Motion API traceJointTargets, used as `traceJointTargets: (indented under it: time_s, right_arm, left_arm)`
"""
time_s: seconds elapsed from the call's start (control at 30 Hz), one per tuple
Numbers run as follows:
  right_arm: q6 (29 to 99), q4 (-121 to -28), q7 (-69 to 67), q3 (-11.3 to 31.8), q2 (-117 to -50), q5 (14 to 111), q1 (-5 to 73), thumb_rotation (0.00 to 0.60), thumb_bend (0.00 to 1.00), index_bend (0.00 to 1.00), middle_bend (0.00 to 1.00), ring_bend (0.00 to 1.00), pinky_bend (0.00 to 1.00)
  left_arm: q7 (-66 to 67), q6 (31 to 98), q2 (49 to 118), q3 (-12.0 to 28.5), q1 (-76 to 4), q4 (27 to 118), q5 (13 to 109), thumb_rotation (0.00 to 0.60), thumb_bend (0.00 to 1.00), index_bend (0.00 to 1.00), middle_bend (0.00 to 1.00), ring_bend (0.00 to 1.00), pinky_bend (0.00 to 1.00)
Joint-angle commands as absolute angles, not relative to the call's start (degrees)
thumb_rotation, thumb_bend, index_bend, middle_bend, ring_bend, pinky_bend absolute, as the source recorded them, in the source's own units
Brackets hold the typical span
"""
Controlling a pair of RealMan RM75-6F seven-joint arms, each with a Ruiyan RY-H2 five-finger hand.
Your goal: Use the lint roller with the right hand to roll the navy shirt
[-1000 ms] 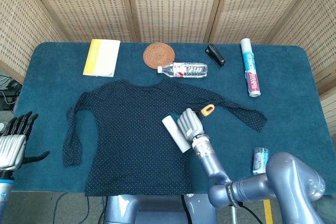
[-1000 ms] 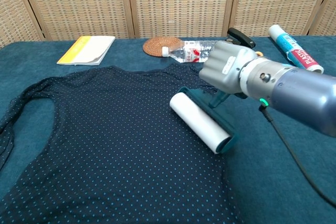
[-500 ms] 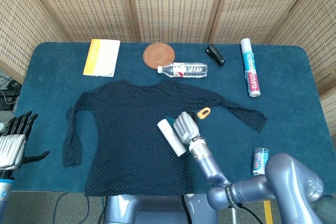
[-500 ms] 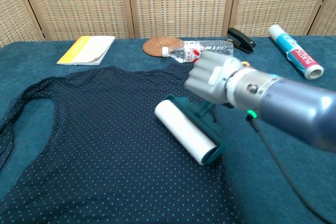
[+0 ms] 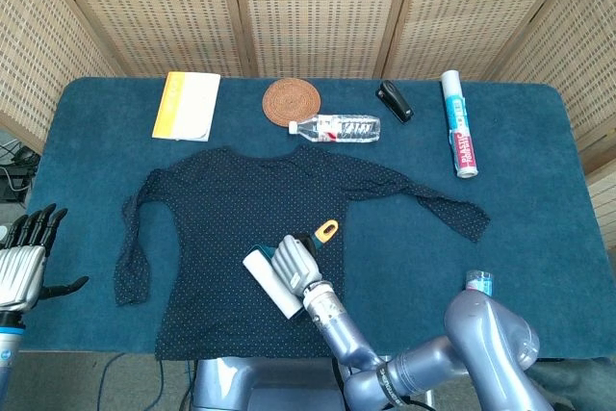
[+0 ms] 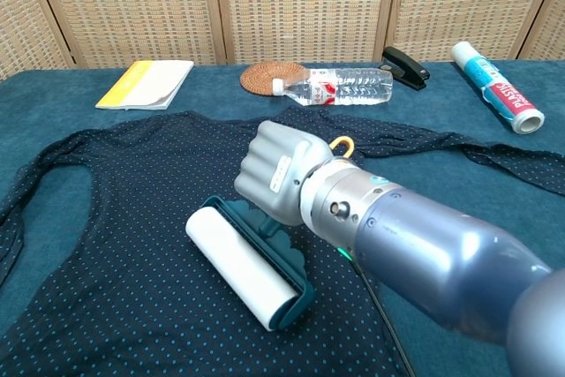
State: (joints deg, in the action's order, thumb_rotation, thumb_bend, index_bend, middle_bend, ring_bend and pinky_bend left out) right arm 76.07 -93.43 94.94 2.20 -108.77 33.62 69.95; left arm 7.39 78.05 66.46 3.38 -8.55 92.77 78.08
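The navy dotted shirt lies spread flat on the blue table. My right hand grips the teal handle of the lint roller. Its white roll lies on the shirt's lower body, left of the hand. The handle's orange loop sticks out behind the hand. My left hand hangs off the table's left edge with its fingers spread, holding nothing; it shows only in the head view.
Along the far side lie a yellow booklet, a woven coaster, a water bottle, a black stapler and a white tube. A small can stands near the right arm.
My right hand has drawn the lint roller across the shirt, leftward and toward the near edge. The left hand has stayed where it was.
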Motion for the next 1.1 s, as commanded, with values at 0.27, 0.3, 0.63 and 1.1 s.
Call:
traceJointTargets:
  time_s: [0.27,0.3,0.63,1.1]
  right_arm:
    - [75.2,-93.7,95.4,2.4,-110.6,34.2,70.2,0.600,0.81,0.74,1.00,1.00,1.00]
    - [75.0,-93.8,95.3,2.5,-110.8,34.4,70.3,0.600,0.81,0.74,1.00,1.00,1.00]
    - [74.3,-92.9,94.4,1.5,-110.8,36.0,69.8,0.600,0.81,0.74,1.00,1.00,1.00]
    - [75.1,-90.4,86.7,-1.8,-97.1,36.4,62.8,0.600,0.81,0.73,1.00,1.00,1.00]
  left_arm:
    - [8.2,77.5,67.0,3.4,-8.9,92.5,77.6,0.600,0.00,0.00,0.00,0.00,0.00]
    - [8.2,77.4,67.0,3.4,-8.9,92.4,77.5,0.600,0.00,0.00,0.00,0.00,0.00]
    - [8.0,77.2,66.9,3.4,-9.0,92.3,77.3,0.600,0.00,0.00,0.00,0.00,0.00]
    - [8.3,77.4,67.0,3.3,-9.0,92.6,77.5,0.600,0.00,0.00,0.00,0.00,0.00]
